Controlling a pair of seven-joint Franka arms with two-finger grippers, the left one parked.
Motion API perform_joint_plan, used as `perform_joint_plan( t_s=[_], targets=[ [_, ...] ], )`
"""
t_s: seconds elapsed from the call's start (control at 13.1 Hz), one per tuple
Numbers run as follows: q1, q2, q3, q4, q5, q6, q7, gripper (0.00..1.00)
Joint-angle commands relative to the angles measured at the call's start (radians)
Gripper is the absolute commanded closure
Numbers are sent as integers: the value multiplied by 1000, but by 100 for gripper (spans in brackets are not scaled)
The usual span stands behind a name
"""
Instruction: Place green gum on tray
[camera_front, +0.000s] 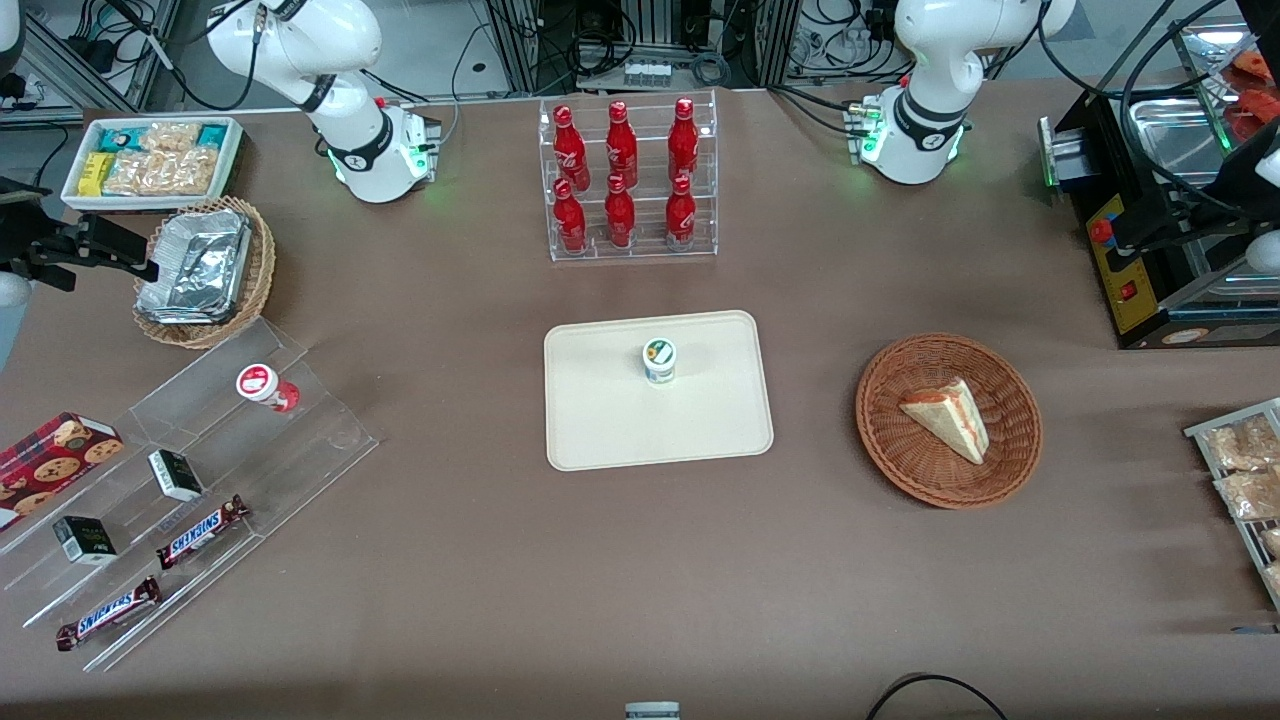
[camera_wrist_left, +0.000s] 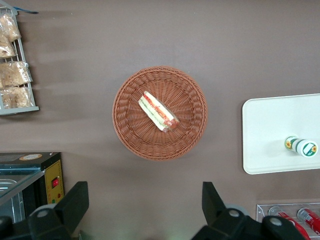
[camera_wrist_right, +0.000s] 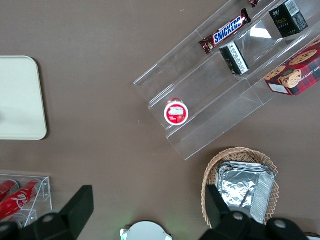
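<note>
Green gum (camera_front: 659, 361) upright on tray (camera_front: 600, 430); end effector (camera_wrist_right: 147, 212) open, well apart.

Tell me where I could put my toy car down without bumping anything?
On the bare tray around the green gum, or the open table nearer the camera. The clear stepped shelf is crowded with snacks. The gripper hangs open, empty, near the foil-filled basket.

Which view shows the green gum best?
The front view: the green gum stands upright on the tray, fully visible. The left wrist view catches it near the frame edge; the right wrist view, above the open gripper, misses it.
</note>
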Motion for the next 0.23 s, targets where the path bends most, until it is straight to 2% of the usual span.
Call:
perform_joint_plan(
  t_s=[0.0, 0.15],
  targets=[
    [7, 5, -5, 17, -6, -22, 8, 1],
    [7, 5, -5, 17, -6, -20, 31, 0]
  ],
)
